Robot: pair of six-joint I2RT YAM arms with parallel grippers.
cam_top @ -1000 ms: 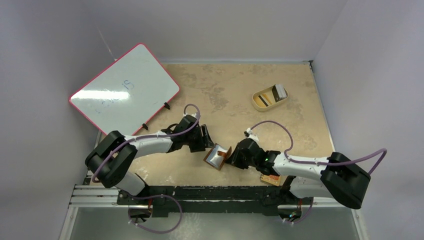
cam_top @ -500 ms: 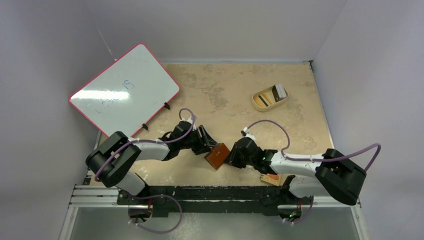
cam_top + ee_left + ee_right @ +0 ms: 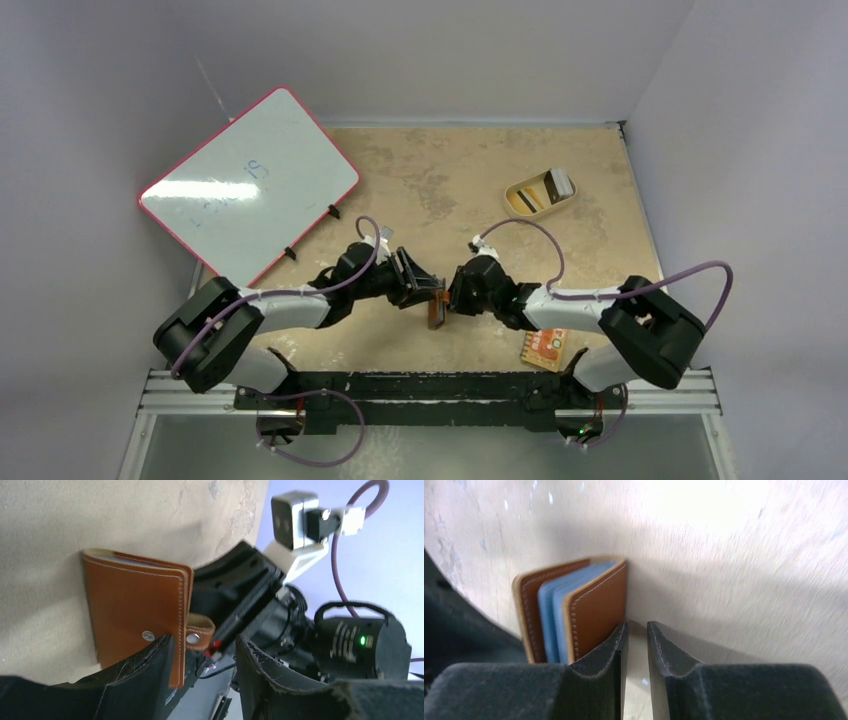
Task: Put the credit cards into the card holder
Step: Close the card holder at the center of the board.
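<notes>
The brown card holder (image 3: 437, 310) stands on its edge, nearly folded shut, between my two grippers. In the left wrist view its brown cover (image 3: 132, 610) and snap tab (image 3: 201, 634) show. My left gripper (image 3: 204, 640) is open, with the tab and the holder's edge between its fingers. In the right wrist view the holder (image 3: 596, 610) shows blue pockets. My right gripper (image 3: 637, 625) is almost shut and empty, with one finger (image 3: 611, 650) against the holder's cover. Dark credit cards (image 3: 528, 200) stand in the tan dish (image 3: 520, 211) at the far right.
A pink-rimmed whiteboard (image 3: 250, 180) leans over the table's far left edge. An orange-red patterned packet (image 3: 543, 347) lies near the front edge by the right arm. Grey walls close in the back and the sides.
The card holder lay open with its pockets up, then turned cover up, and now stands folded on edge. Both grippers have moved inward, the right one also slightly farther back, on either side of it.
</notes>
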